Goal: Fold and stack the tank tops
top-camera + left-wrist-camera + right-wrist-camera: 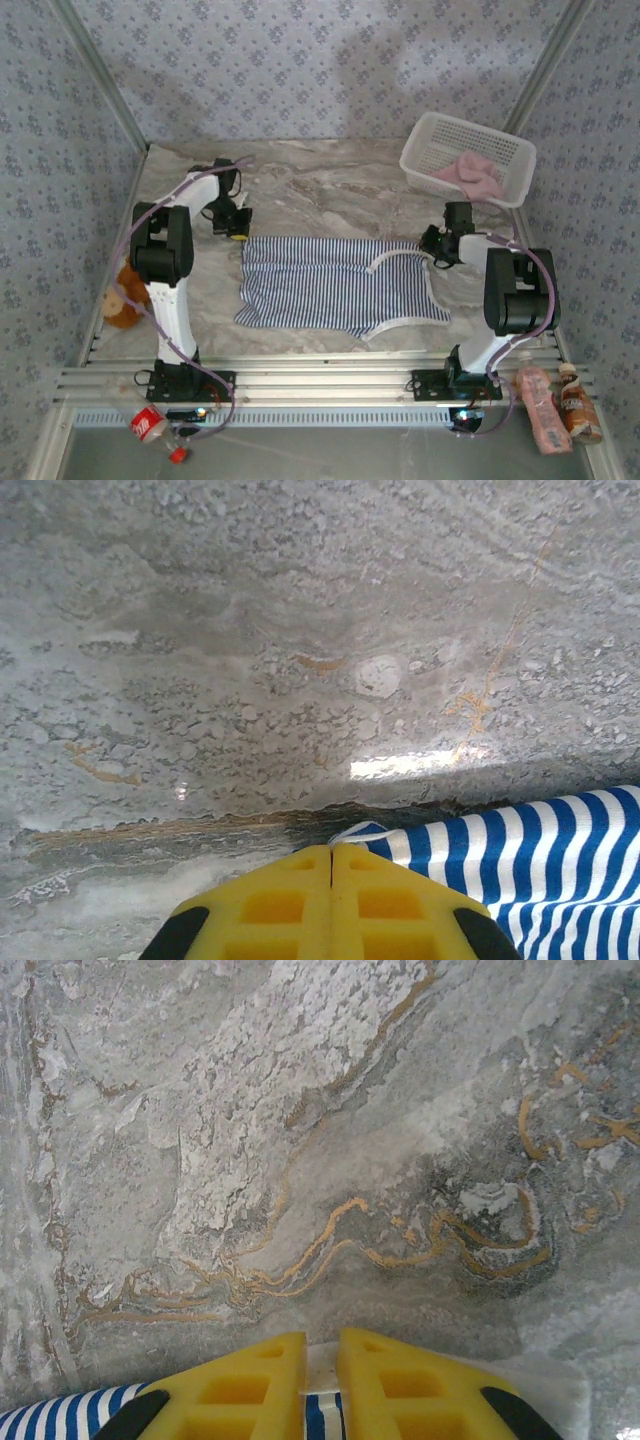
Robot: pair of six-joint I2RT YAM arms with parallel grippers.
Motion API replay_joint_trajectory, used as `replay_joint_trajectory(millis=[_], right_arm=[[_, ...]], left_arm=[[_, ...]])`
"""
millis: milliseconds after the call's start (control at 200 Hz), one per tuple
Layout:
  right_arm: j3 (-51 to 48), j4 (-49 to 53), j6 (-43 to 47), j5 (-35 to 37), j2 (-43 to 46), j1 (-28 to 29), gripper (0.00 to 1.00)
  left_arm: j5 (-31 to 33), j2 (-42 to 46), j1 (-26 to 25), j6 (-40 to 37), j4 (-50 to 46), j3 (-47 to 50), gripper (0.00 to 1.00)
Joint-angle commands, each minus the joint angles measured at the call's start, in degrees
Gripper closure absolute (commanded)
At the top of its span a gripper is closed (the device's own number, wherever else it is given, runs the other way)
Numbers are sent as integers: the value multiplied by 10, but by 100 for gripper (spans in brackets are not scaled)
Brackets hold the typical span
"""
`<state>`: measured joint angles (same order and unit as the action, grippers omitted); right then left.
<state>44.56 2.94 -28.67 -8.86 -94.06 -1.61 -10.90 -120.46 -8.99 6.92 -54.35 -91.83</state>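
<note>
The navy-and-white striped tank top (335, 285) lies spread flat in the middle of the marble table. My left gripper (238, 228) sits at its far left corner. In the left wrist view the yellow fingers (290, 905) are pressed together, and the white-trimmed hem corner (375, 832) comes out at the tips of the left gripper (332, 848). My right gripper (432, 250) is at the far right strap. In the right wrist view the right gripper (322, 1340) is part open over white trim and striped cloth (322, 1415). The pink tank top (470, 175) lies crumpled in the basket.
The white lattice basket (430, 150) stands at the back right corner. A brown plush toy (122, 295) lies at the table's left edge. Two bottles (540, 405) rest near the right arm's base and a red-labelled bottle (150, 425) near the left one.
</note>
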Motion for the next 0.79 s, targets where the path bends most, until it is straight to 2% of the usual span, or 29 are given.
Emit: replay_joint_trajectory(millis=[0,105,205,305,425,575,675,790], right_arm=[[-1,-4,4,-11,-5,-10,78],[22,-14,15,-37,11,-9,75],[38,9,20,-38,48,-7,73],[36,46,13,-50,95,-4,71],[1,65,-18,-68,151,26,70],[-79,31,-112,-59,200,90,69],[-113,10,-141,-54,190,123,69],[-131,-14,-152,-54,167,143,69]], left_arm=[[15,-11,7,3,-25,-20,90],[9,-12,3,2,-31,-29,81],[30,3,2,2,-45,-34,70],[59,34,1,10,-65,-32,67],[41,101,-13,48,-55,7,62],[-15,160,-59,110,-15,84,59],[-48,173,-84,145,35,143,60],[-64,158,-88,157,73,189,63]])
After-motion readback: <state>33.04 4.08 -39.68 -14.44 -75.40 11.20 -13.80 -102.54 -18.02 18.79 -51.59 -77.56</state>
